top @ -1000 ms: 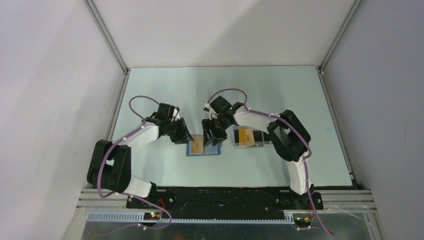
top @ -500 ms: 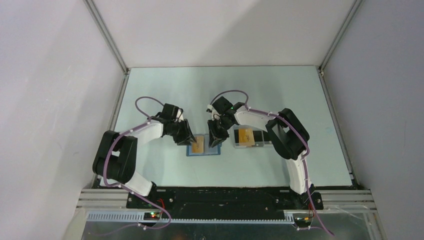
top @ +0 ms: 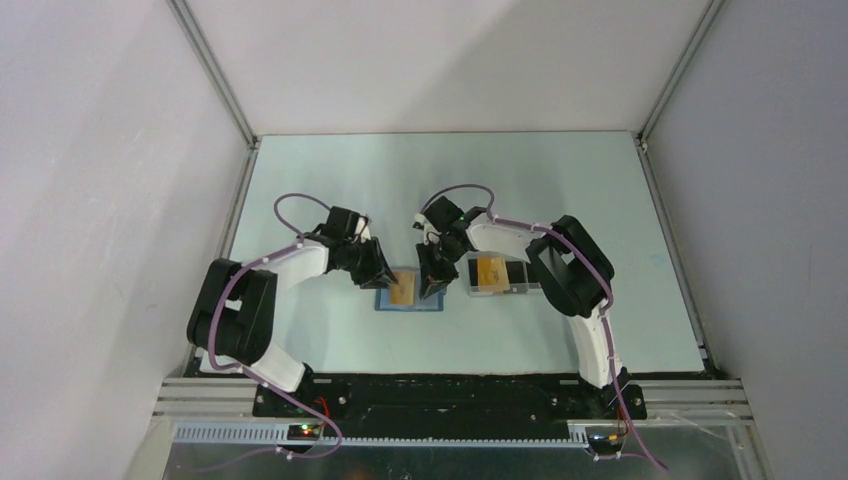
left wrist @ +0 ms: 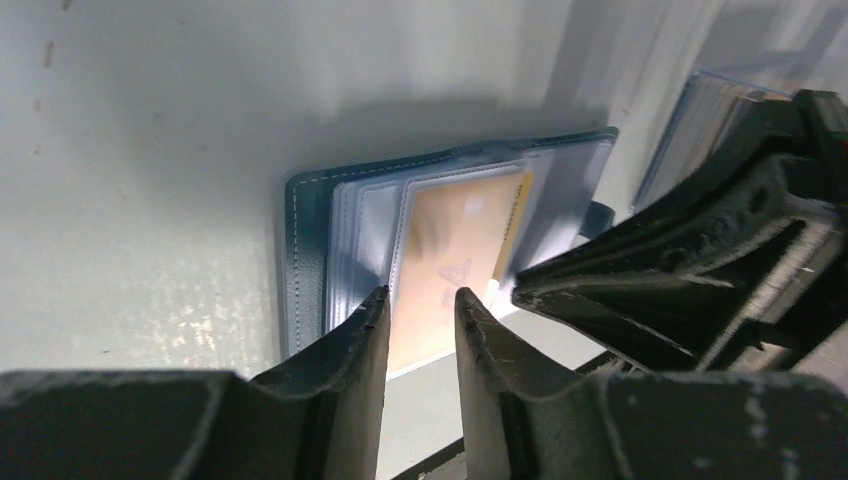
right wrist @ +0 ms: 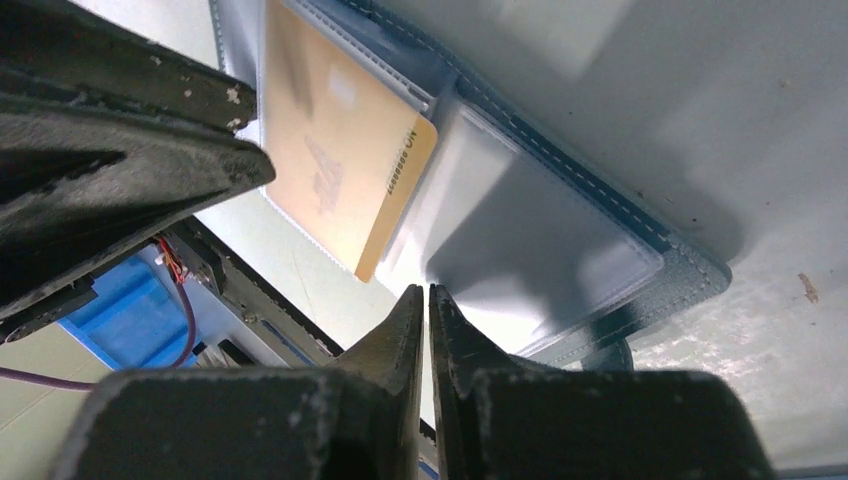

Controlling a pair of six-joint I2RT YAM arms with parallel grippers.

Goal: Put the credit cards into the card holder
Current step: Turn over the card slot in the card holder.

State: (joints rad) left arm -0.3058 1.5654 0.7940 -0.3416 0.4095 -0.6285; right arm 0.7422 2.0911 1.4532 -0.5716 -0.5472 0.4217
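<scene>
Now: card holder [left wrist: 305, 250] lies open on the table [top: 330, 180], clear tray [top: 497, 276] near its right. Yellow card [left wrist: 455, 255] sits partly pocketed. My left claw [left wrist: 421, 300] stands slightly apart over the card's edge. My right claw [right wrist: 427, 295] is together at the sleeve edge.

Pale green table [top: 330, 170] between plain grey walls [top: 90, 150], aluminium frame posts [top: 215, 72] in the corners

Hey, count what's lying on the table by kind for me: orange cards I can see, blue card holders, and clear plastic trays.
Orange cards: 2
Card holder: 1
Clear tray: 1
Total: 4
</scene>
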